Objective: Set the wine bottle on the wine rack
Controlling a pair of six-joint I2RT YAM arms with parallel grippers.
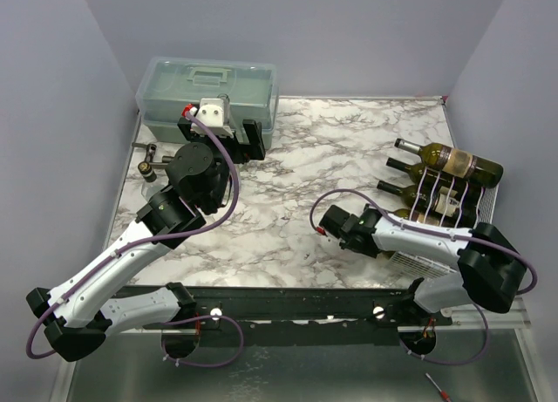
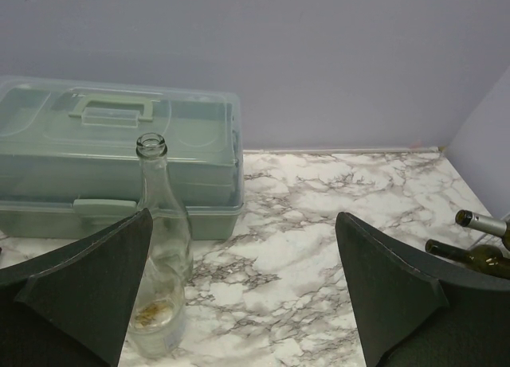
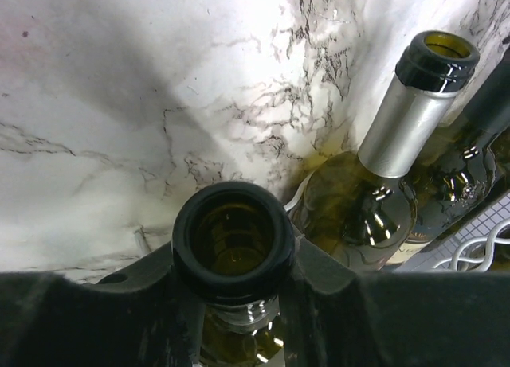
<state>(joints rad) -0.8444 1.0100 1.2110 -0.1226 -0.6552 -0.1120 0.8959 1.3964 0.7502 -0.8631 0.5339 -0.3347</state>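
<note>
Right wrist view: wine bottle (image 3: 233,240) neck between the opening jaws of the right gripper (image 3: 236,295), mouth facing the camera. Long axis runs left-right: neck left, body toward the wine rack (image 3: 486,224) on the right, at its near row, just beside a foil-necked bottle (image 3: 398,120). Right arm is letting it go. Left gripper (image 2: 243,217) sits far left by the toolbox (image 2: 119,144), jaws spread wide, holding nothing. Bottle body is hidden under gripper and arm; can't tell if it's seated between the rods.
</note>
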